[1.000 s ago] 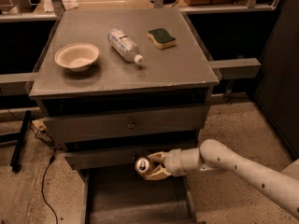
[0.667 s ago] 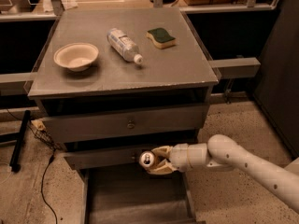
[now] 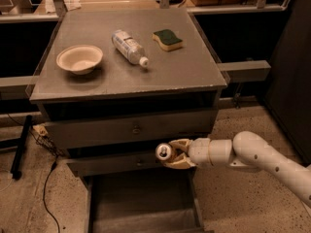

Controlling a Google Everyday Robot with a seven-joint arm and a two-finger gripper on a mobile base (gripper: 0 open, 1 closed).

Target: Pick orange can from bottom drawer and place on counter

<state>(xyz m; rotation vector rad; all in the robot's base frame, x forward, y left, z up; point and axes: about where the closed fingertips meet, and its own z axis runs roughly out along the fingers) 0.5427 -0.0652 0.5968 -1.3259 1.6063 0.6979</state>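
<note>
the gripper (image 3: 171, 153) hangs in front of the grey drawer cabinet, level with the front of the middle drawer (image 3: 116, 163) and over the back part of the open bottom drawer (image 3: 143, 200). its two pale fingers (image 3: 179, 143) are pinched around the orange can (image 3: 164, 152), one above and one below it. the can is held clear of the drawer floor, tilted so that its silver top with the pull tab faces out toward the camera; little of its orange side shows. the white arm (image 3: 262, 160) reaches in from the lower right, nearly level, with the wrist pointing left toward the cabinet.

the bottom drawer is pulled out toward the camera, its flat grey floor and thin side walls in view. the top drawer (image 3: 131, 129) and the middle drawer are pushed in, each with a small round knob at the centre of its front.

on the counter (image 3: 189, 69) stand three things, well apart from the can. a shallow cream bowl (image 3: 79, 59) sits upright near the left edge. a clear water bottle (image 3: 128, 46) lies on its side near the middle, its white cap pointing toward the front right. a sponge (image 3: 167, 39), green on top and yellow beneath, lies flat to the right of the bottle, toward the back.

a dark cable (image 3: 47, 191) trails over the speckled floor (image 3: 243, 208) left of the cabinet.
</note>
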